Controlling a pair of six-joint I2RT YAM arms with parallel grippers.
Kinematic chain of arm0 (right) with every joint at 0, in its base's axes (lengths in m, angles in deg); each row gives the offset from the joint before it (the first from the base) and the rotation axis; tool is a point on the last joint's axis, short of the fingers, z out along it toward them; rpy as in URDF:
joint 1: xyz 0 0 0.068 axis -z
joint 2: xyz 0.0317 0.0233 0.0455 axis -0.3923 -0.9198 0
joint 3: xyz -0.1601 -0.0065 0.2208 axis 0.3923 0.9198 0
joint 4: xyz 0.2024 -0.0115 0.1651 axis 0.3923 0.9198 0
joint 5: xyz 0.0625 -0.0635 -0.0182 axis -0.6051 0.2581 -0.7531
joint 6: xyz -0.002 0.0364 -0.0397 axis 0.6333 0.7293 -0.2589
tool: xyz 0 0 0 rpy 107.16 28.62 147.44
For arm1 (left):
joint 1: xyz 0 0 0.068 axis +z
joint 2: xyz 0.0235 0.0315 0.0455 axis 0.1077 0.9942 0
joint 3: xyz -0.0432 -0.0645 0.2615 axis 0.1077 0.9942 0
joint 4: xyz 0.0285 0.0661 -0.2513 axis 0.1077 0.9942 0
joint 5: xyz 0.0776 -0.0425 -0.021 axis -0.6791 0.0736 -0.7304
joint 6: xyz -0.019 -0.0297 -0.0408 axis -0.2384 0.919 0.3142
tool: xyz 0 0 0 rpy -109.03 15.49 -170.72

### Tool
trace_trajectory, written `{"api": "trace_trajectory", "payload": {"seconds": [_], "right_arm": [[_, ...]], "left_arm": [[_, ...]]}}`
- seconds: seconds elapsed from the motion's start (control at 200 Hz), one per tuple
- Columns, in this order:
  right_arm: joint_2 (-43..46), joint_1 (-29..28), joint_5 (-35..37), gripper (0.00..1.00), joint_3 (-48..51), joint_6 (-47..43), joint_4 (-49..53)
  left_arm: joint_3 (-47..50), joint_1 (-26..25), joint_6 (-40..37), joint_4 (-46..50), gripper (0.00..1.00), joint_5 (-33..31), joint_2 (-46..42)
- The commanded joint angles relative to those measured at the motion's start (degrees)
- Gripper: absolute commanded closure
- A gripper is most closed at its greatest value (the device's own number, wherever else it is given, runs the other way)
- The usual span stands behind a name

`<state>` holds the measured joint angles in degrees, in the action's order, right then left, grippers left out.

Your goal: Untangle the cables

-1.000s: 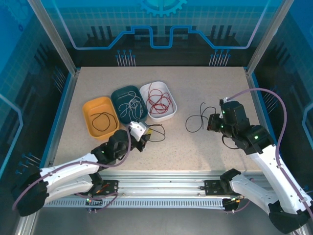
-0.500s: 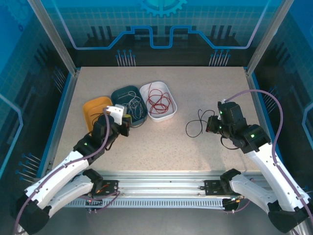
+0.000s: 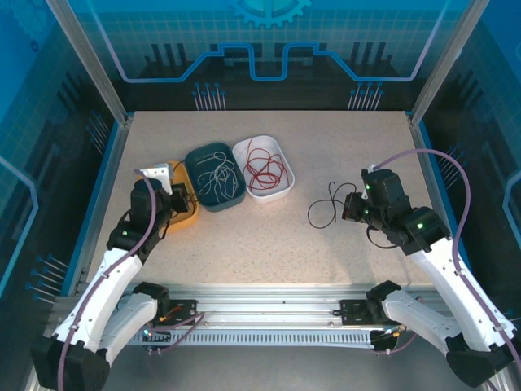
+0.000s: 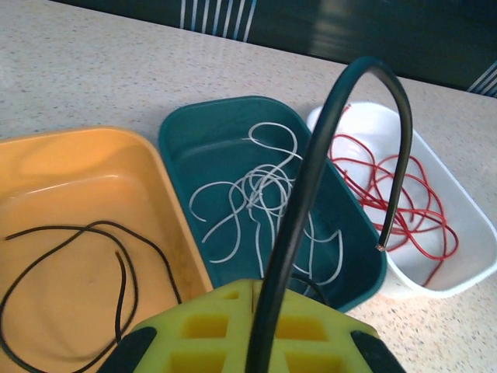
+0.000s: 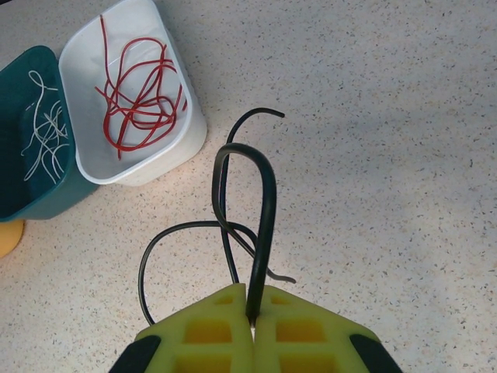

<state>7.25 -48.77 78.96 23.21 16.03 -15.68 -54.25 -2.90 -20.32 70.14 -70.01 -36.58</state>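
Clamps in left pincer (image 4: 252, 307) a short black cable (image 4: 326, 132), left of the white tray (image 5: 175, 149); in right pincer (image 5: 250, 311) a looped black cable (image 5: 266, 210), right of it. Likely light, springy, slippery: better gripped near an end.

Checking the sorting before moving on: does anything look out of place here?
One black cable hangs above the table, pinched in the shut right gripper, away from the orange tray holding the other black one. The left gripper grips a third black cable above that tray.
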Motion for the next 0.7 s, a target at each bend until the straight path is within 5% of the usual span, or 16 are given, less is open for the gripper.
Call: {"api": "trace_trajectory", "payload": {"seconds": [0.0, 0.46, 0.695], "right_arm": [[-0.23, 0.89, -1.06, 1.00, 0.56, 1.02, -0.63], [-2.24, 0.94, -3.37, 1.00, 0.47, 1.40, -2.04], [-3.30, 0.97, -4.00, 1.00, -0.59, 1.04, -1.51]], "left_arm": [[-1.42, 2.95, -0.18, -2.54, 1.00, 3.18, -0.28], [-2.78, 11.97, -3.83, -9.41, 1.00, 3.22, 4.77], [-1.93, 15.88, 0.65, -8.13, 1.00, 6.39, 9.65]]}}
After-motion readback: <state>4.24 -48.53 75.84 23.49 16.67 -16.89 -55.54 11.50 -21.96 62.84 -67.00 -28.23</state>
